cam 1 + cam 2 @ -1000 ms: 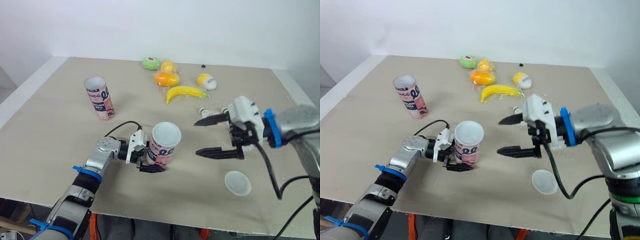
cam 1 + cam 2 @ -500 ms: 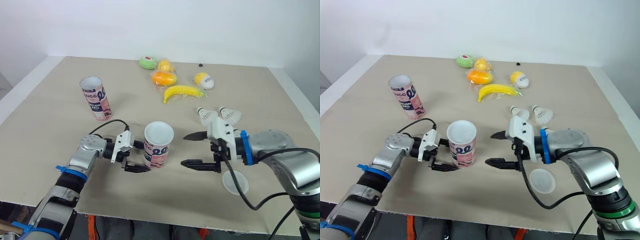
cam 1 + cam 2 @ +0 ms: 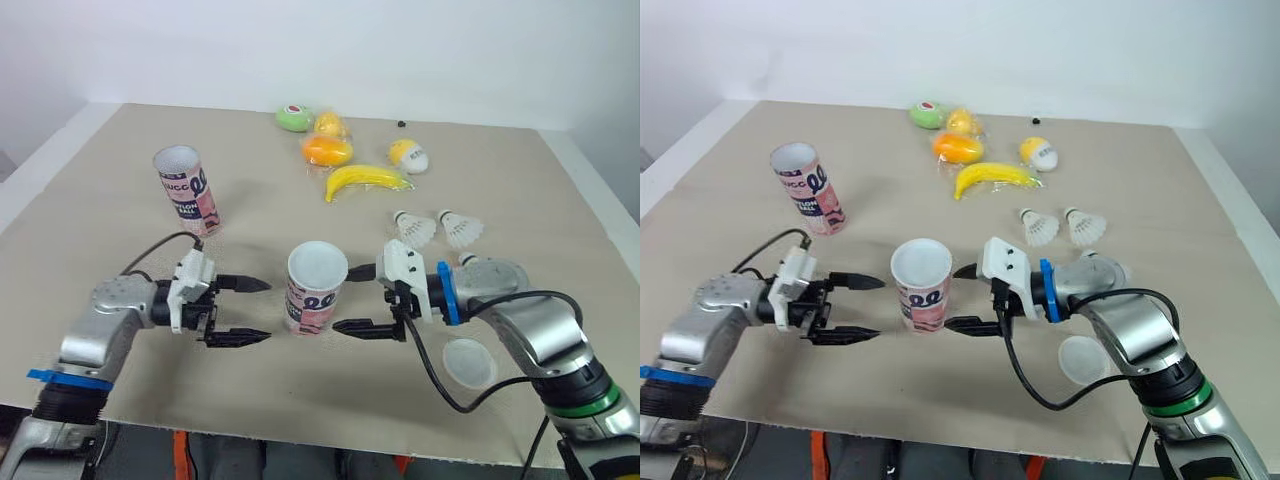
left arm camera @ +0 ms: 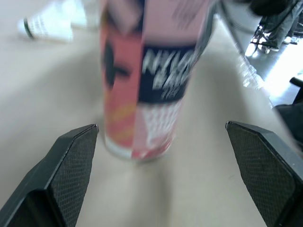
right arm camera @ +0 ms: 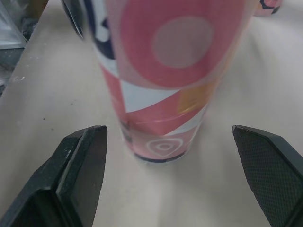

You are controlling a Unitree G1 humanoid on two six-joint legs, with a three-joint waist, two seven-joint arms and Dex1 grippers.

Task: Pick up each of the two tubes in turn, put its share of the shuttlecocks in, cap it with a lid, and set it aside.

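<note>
While left pincer (image 3: 266, 310), right pincer (image 3: 345, 298) flank tube (image 3: 312, 300), lettering (blurred) partly readable.

Each arm is a smooth silver-grey shell, the left forearm (image 3: 100, 322) and right forearm (image 3: 535, 325) alike, rounded at the joints. The left gripper (image 3: 268, 310) and right gripper (image 3: 343, 298) each carry a white blocky housing and 2 slim black fingers tapering to points, with cross-hatched inner pads (image 4: 71, 165). A blue wrist band (image 3: 443, 292) rings the right arm, a blue strap (image 3: 60, 377) the left, and a green ring (image 3: 575, 408) sits further up the right. Thin black cables (image 3: 172, 237) loop from both wrists.
</note>
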